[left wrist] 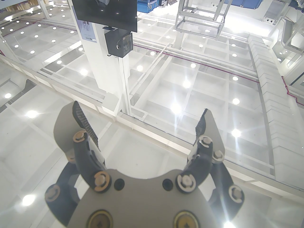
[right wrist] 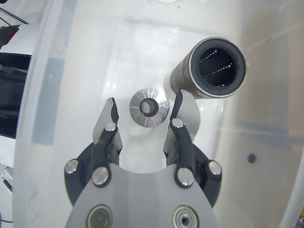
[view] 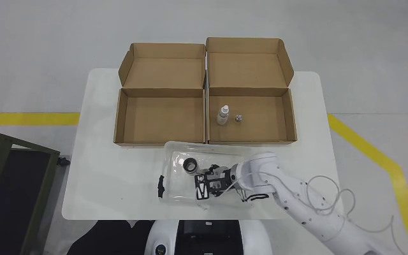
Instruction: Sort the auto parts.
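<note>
Inside the clear bin (right wrist: 42, 72), the right gripper (right wrist: 144, 107) hangs over a small metal disc (right wrist: 149, 111), its fingers (right wrist: 114, 111) spread on either side, not yet gripping. The disc lies flat, hole upward; a metal cylinder (right wrist: 213, 72) crowds one finger. Two cardboard boxes (view: 159, 121) wait beyond on the white table (view: 95, 178).

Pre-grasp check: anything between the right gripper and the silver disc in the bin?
Nothing visible. The open right gripper straddles the disc on the floor of the bin. The bearing lies just outside one finger, possibly touching it.
</note>
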